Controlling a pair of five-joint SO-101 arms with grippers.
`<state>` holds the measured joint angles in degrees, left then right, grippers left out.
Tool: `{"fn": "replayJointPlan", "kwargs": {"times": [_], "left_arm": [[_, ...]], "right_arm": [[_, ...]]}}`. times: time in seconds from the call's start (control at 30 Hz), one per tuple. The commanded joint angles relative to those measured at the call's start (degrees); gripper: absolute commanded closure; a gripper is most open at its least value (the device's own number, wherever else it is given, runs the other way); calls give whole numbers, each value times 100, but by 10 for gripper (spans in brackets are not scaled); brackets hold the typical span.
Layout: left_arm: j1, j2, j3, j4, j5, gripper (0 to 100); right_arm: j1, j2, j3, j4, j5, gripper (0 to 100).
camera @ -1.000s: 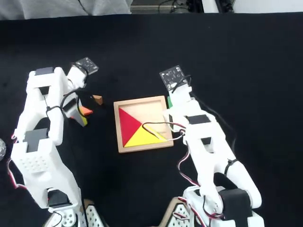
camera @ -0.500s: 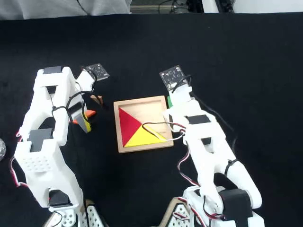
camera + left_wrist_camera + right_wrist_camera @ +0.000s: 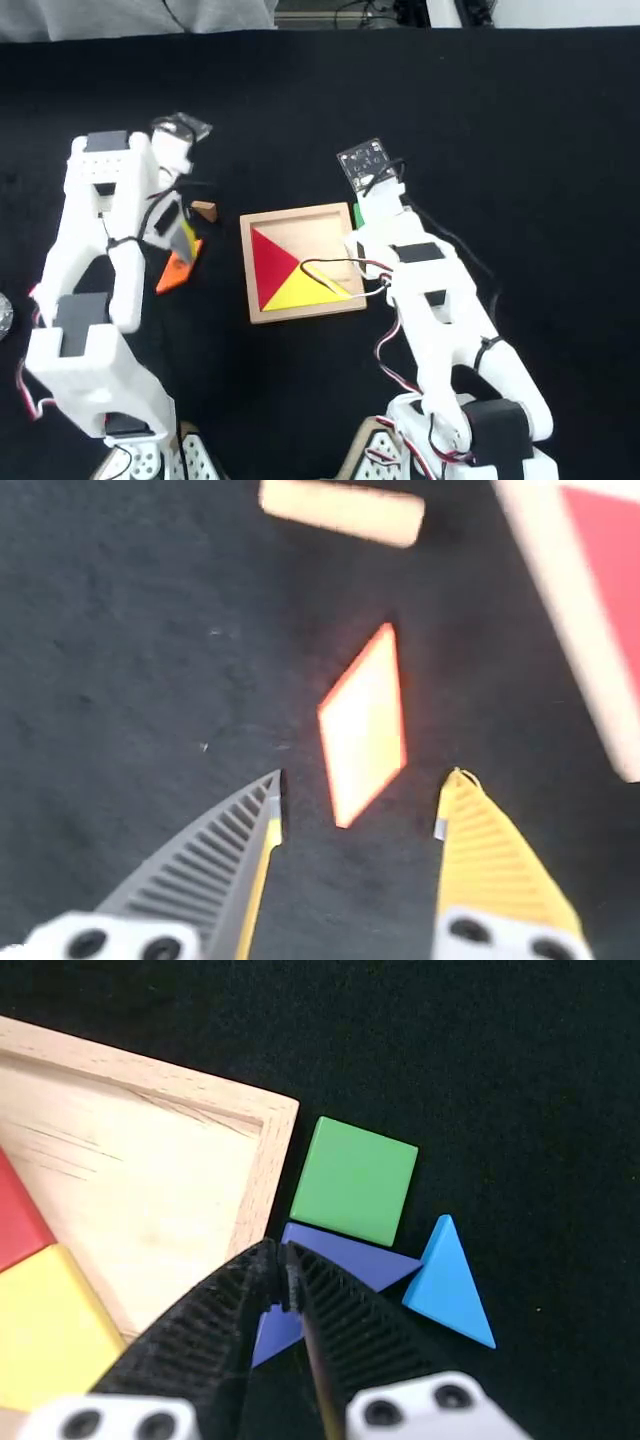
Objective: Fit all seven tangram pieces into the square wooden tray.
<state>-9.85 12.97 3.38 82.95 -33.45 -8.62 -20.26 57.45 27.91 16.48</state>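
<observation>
Orange parallelogram [image 3: 178,268] lies flat on the black cloth [image 3: 520,130], left of the wooden tray [image 3: 300,212] and apart from it. In the high view its long axis runs on a slant: the far end leans toward the tray, the near end points away.

Small bare-wood piece [image 3: 204,211] sits just beyond it, near the tray's far left corner.

Left arm – reared up from its base at the table's left, wrist folded over, left gripper [image 3: 362,777] aimed down at the cloth. Jaws part open. The near tip of the orange piece sits between the two fingertips [image 3: 272,785], with neither finger touching it.

Tray holds a red triangle [image 3: 272,262] and a yellow triangle [image 3: 300,290], edge to edge in its left and near parts. The rest of the floor is bare wood.

Right arm – stretched forward along the tray's right side, with the right gripper [image 3: 283,1255] at the far right corner. Jaws pressed together, no gap, nothing held. The tips are over a violet triangle [image 3: 345,1257]; contact with it cannot be told.

The violet triangle lies just outside the tray rim. A green square [image 3: 355,1180] touches its far side, and a light blue triangle [image 3: 447,1285] sits at its outer point
</observation>
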Motion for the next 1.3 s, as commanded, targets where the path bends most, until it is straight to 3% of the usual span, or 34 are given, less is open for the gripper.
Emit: {"fn": "replayJointPlan", "kwargs": {"times": [0.0, 0.2, 0.63, 1.13, 1.27], "left_arm": [[426, -492, 145, 264, 897, 753], [514, -193, 391, 62, 1600, 753], [233, 1134, 268, -545, 1609, 754], [215, 1169, 259, -598, 1565, 755], [-66, 1160, -224, -484, 1565, 757]], "right_arm": [[88, -198, -22, -141, -35, 987], [88, -198, -13, -141, -35, 987], [79, -198, -4, -141, -35, 987], [70, -198, -4, -141, -35, 987], [70, -198, -4, -141, -35, 987]]}}
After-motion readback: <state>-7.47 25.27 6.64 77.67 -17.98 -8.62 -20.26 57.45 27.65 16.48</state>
